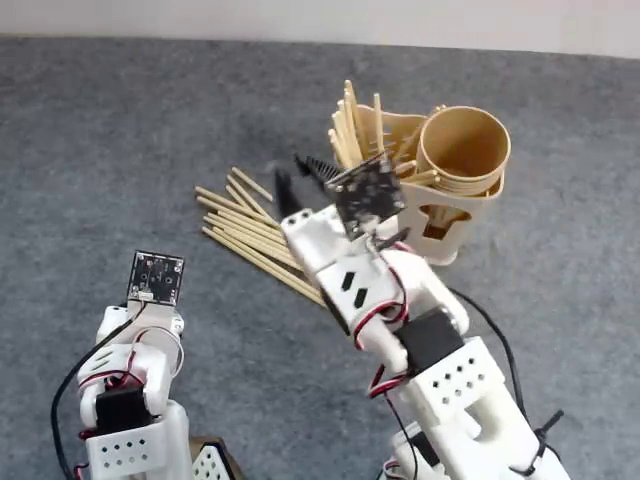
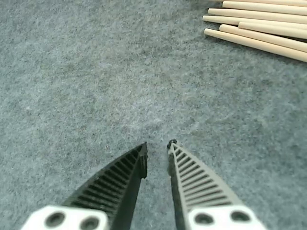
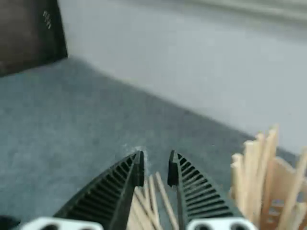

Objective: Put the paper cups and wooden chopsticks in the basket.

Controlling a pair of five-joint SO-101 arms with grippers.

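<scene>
The cups sit nested in the basket near the worktop's far edge, with chopsticks standing beside them. Loose chopsticks lie just left of the basket. The right tool hovers over them, slightly apart and empty. The left tool, also slightly apart, is near the front left.

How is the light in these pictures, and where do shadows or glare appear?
High view: soft, even light, with only a faint shadow on the carpet at the foot of the basket, and no glare. Left wrist view: a thin dark shadow under the chopsticks. Right wrist view: the wall is bright but without glare, and the jaws look dark against it.
</scene>
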